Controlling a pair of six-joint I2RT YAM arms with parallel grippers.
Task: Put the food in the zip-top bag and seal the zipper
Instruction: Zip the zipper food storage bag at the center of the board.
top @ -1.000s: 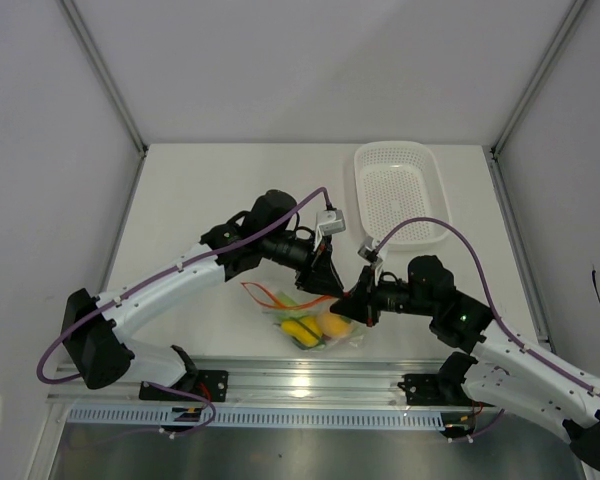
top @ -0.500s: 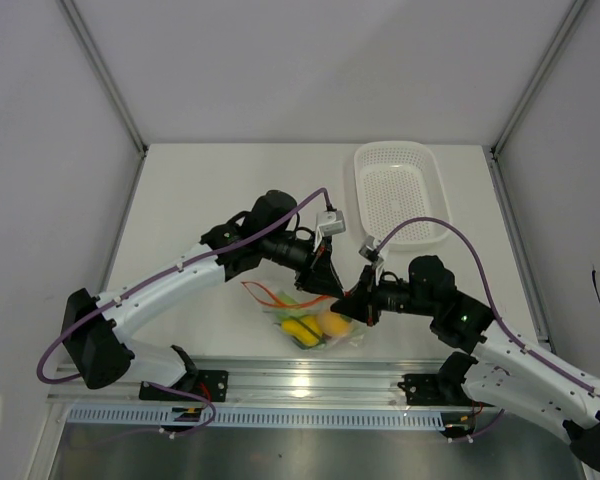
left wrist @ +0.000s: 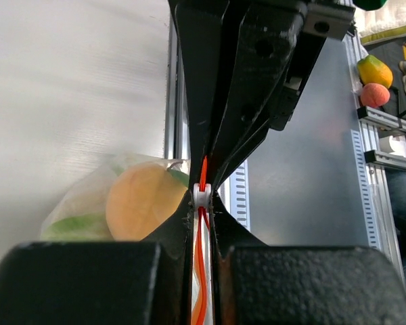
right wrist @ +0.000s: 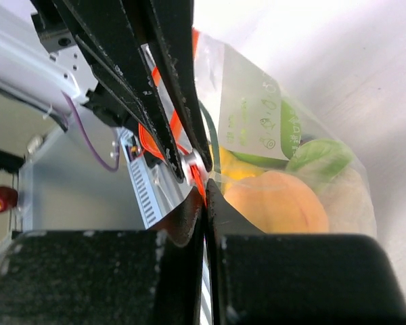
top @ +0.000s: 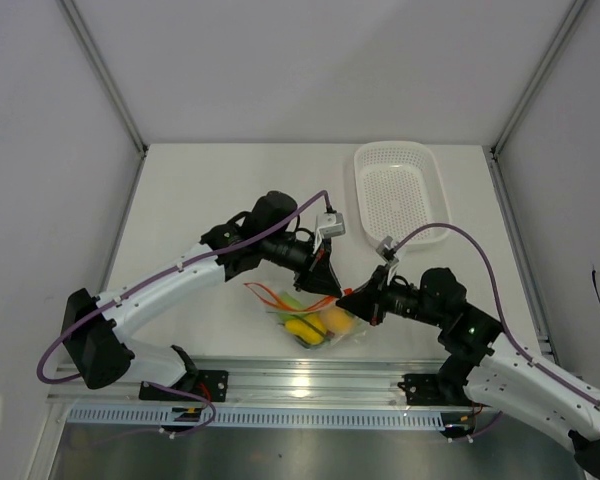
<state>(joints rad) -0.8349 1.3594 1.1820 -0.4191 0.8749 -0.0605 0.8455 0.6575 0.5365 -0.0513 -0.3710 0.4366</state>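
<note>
Top external view showed the table (top: 200, 200) carrying the zip-top bag (top: 355, 338) near its front edge, food (top: 302, 329) inside. The left end effector (top: 332, 290) had just narrowed to pinch the zipper (top: 285, 298), facing the right end effector (top: 346, 298), which was clamped on it too. Sealing seemed begun.

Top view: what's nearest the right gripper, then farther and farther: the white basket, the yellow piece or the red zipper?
1. zipper: pinched in the right gripper itself.
2. yellow piece: a little to the left, toward the near edge.
3. white basket: far off at the back right.
</note>
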